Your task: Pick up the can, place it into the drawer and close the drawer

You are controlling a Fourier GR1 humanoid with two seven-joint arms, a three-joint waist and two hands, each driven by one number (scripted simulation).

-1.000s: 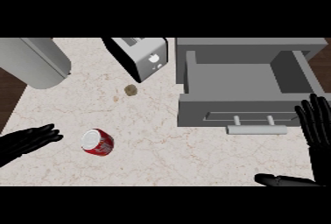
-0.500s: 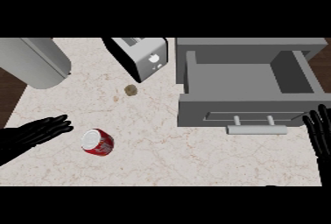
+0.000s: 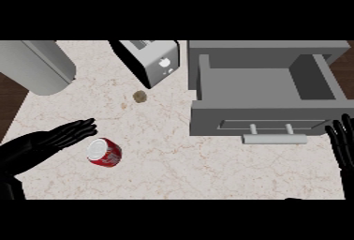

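A red can [image 3: 105, 153] with a silver top stands upright on the marble counter, lower left. My left hand [image 3: 48, 144] is open just left of it, fingertips close to the can's top, no grip on it. The grey drawer [image 3: 266, 84] stands pulled open at the right, its inside bare, with a bar handle [image 3: 274, 138] on its front. My right hand [image 3: 343, 143] shows at the right edge beside the drawer's front corner, fingers straight and pointing up.
A toaster [image 3: 153, 61] stands at the back centre, next to the drawer's left wall. A grey rounded container [image 3: 38, 65] sits at the back left. A small brown lump [image 3: 140, 96] lies in front of the toaster.
My left hand has moved right and forward, closing in on the can. My right hand has slid toward the right edge and lower in view. The can has not moved.
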